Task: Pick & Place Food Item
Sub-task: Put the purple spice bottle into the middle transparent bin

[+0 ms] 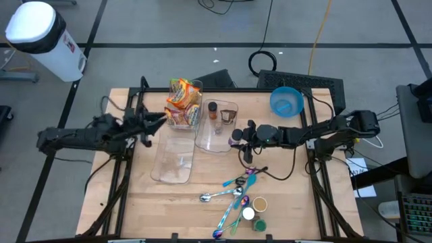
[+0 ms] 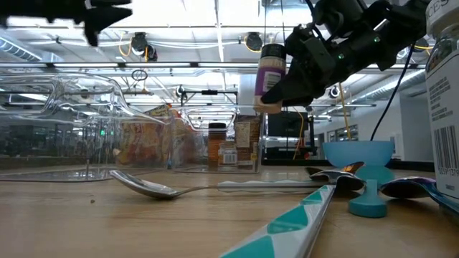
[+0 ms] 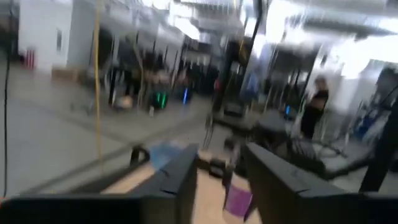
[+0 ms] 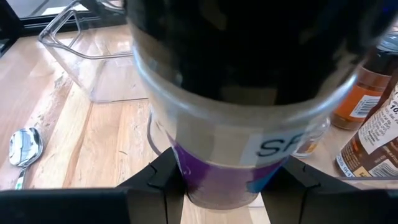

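The right gripper [image 1: 235, 138] pinches a round spice jar [image 2: 271, 77] with a dark cap and purple label, letters "SP" readable, lifted above mid-bench beside two clear plastic bins [image 1: 217, 127]. One bin holds a brown bottle, a small jar and a brown packet, the other several orange crinkly packets [image 1: 182, 101]. The left gripper [image 1: 156, 120] hovers near the orange packets, fingers slightly spread, empty. A blue bowl [image 1: 286, 101] sits at the far edge.

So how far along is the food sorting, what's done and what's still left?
Done: snack bags stand in the left clear bin, and a brown bottle, a small jar and a brown packet sit in the right clear bin. In hand: the right tool holds a purple-labelled spice jar above the table. Left: placing that jar, plus the small jars near the spoons.
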You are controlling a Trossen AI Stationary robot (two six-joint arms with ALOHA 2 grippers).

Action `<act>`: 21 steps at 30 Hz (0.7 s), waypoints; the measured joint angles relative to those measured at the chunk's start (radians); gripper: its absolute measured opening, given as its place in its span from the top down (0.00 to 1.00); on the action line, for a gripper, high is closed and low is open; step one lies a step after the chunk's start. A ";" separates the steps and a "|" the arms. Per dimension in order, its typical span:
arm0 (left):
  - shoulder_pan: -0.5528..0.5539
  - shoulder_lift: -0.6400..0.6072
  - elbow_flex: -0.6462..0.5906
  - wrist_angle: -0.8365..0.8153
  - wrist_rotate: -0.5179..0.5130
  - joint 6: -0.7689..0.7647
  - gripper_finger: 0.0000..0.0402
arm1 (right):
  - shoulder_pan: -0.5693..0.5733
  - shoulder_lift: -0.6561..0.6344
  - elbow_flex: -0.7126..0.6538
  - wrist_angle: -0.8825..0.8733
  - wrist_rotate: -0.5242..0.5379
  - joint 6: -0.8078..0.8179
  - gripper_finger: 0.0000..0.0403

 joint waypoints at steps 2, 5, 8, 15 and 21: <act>0.000 0.150 0.106 -0.072 -0.001 -0.021 0.53 | 0.000 0.000 0.000 0.001 0.000 0.000 0.63; 0.000 0.374 0.267 -0.187 0.005 -0.009 0.37 | 0.000 0.000 0.000 0.001 0.000 0.000 0.63; 0.001 0.580 0.425 -0.293 0.052 0.063 0.22 | 0.000 0.000 0.000 -0.001 0.000 0.000 0.63; 0.005 0.973 0.783 -0.372 0.132 0.191 0.05 | 0.000 0.000 0.000 -0.005 0.002 0.001 0.63; 0.009 1.189 0.978 -0.440 0.135 0.228 0.03 | 0.000 0.000 0.000 -0.008 0.002 0.001 0.63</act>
